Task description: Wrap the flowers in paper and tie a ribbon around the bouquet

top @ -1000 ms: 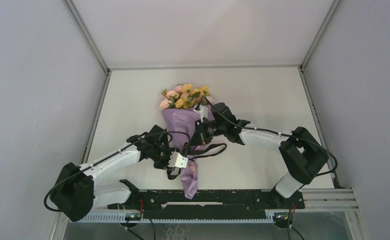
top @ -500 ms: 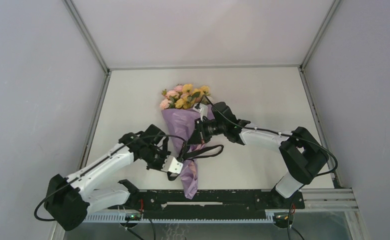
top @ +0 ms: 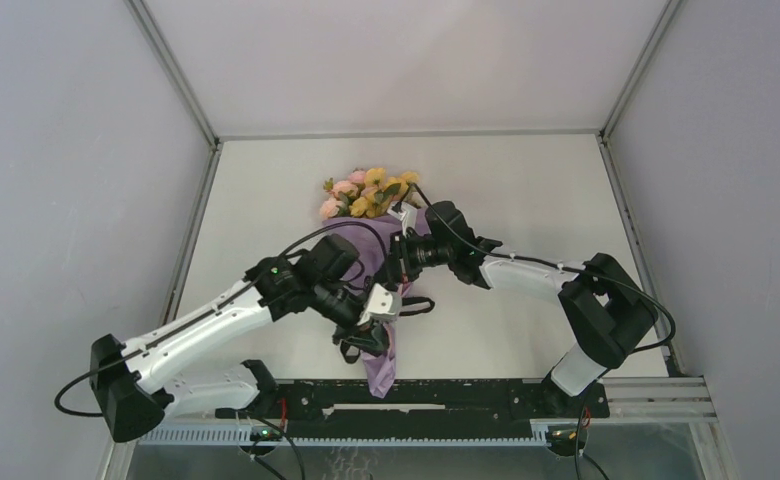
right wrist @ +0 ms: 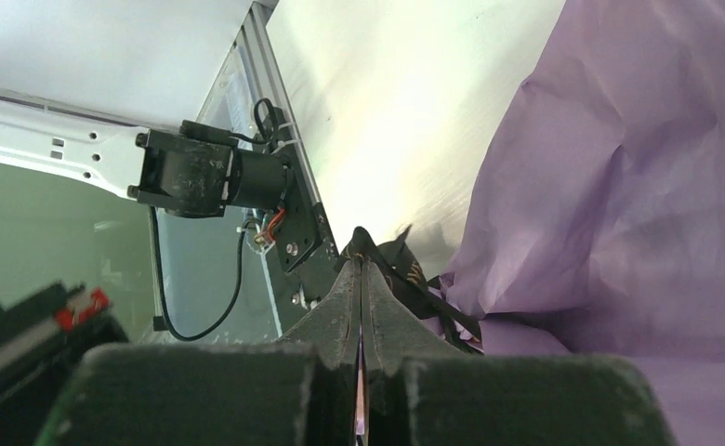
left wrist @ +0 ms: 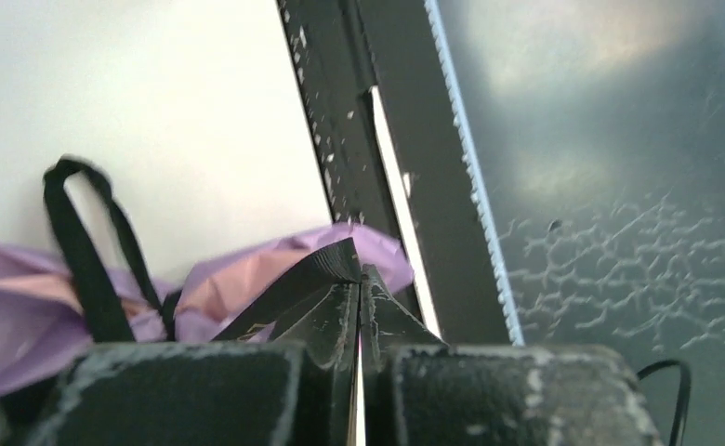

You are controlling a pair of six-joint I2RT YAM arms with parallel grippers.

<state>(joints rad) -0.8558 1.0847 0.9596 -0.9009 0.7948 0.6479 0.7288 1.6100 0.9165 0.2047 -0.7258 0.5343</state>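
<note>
Left pincer (left wrist: pixel 360 283) swung rightward over the bouquet (top: pixel 364 205), pinching the ribbon (left wrist: pixel 85 251)

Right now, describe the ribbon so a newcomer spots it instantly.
On the white table lies a lilac paper bouquet topped with pink and yellow blooms. Across its narrow lower half runs the ribbon: thin, flat, black, looping loosely, unlike the round black cables.

Flowers (top: pixel 368 190): pink and yellow heads, beyond both grippers.
Paper (top: pixel 378 362): purple cone, tip on the near side of the left gripper (top: pixel 383 302).
Right gripper (top: pixel 398 262): at the cone's right edge, just beyond the left one.
Ribbon (top: pixel 421 308): black loops beside the left gripper.
</note>
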